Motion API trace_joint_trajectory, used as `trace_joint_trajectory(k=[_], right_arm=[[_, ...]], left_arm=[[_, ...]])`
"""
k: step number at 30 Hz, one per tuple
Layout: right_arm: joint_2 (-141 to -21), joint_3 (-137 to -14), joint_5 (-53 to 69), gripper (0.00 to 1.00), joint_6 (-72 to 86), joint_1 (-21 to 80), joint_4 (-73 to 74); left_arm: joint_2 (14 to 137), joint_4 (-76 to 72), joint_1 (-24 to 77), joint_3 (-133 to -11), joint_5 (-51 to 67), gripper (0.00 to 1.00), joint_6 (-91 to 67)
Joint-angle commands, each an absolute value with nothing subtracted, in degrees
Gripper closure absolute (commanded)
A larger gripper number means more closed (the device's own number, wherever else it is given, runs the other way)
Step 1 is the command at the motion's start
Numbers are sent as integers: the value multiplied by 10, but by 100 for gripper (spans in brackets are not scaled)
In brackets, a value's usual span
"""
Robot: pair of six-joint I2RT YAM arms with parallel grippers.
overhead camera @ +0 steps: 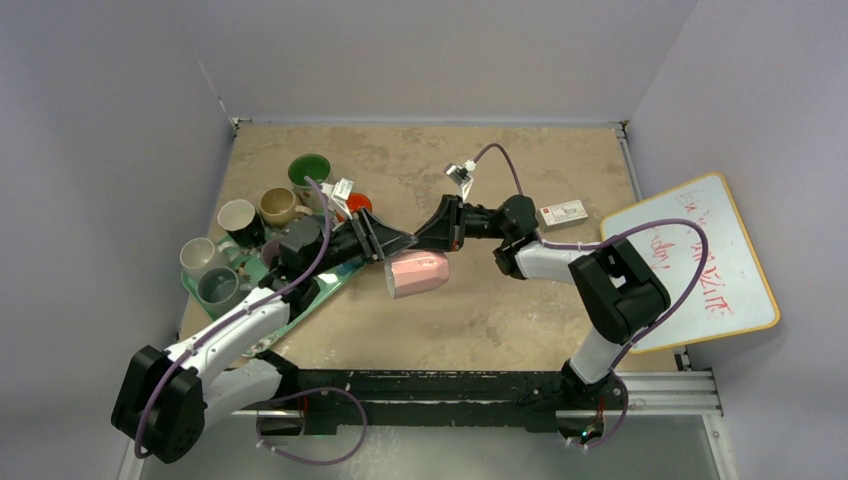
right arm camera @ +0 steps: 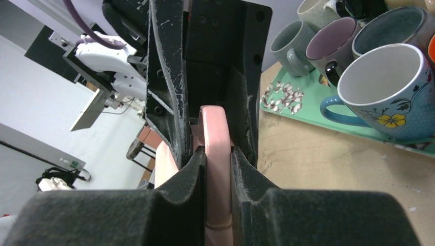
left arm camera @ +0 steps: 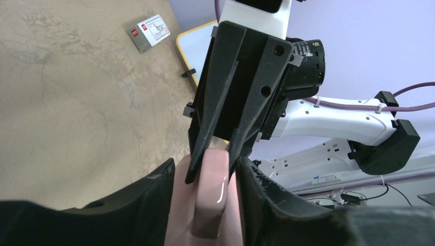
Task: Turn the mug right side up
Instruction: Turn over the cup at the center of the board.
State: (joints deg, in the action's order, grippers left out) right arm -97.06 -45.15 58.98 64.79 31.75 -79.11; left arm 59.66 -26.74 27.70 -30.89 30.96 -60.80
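So the glossy pink ceramic mug is held up in the air over the middle of the tan stone-look table, just right of the mint-green floral tray. It's tipped on its side, not upright. Its long axis is running roughly left to right in the overhead view. The wider open mouth is pointing left and a bit toward the near edge, and the base is pointing right. The handle is facing up and toward the far side, and both arms are meeting there. The body is hanging well clear of the table.

The right gripper is pinching the handle flat between its pads, with the jaws nearly shut and no gap showing.

The left gripper is coming in from the opposite side, nose to nose with the right one. Its jaws are standing partway open and straddling the same handle, outside the right one's fingers. The pads look right up against the pink, but I honestly can't tell if they're squeezing anything.

A bunch of upright mugs are crowding the tray, including a blue one with a yellow flower. A yellow-edged whiteboard with red scribble is leaning off the right side.
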Motion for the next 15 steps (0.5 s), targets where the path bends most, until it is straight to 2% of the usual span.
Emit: trace_joint_trajectory(k=[1,5,10,13,15], right_arm=[[-947,-464,550,100,671,328,-857],[-962,-464,548,100,687,330,-885],[-986,-465,549,100,718,330,-929],[-992,-469,552,100,736,330,-949],[-992,-470,554,100,737,330,-951]], left_arm=[[601,-309,304,-293,248,62,-618],[588,-367,310,-256,210,65,-655],[559,-364,311,-246,170,52,-664],[550,-357,311,-240,149,52,-663],[550,-353,311,-240,150,56,-659]])
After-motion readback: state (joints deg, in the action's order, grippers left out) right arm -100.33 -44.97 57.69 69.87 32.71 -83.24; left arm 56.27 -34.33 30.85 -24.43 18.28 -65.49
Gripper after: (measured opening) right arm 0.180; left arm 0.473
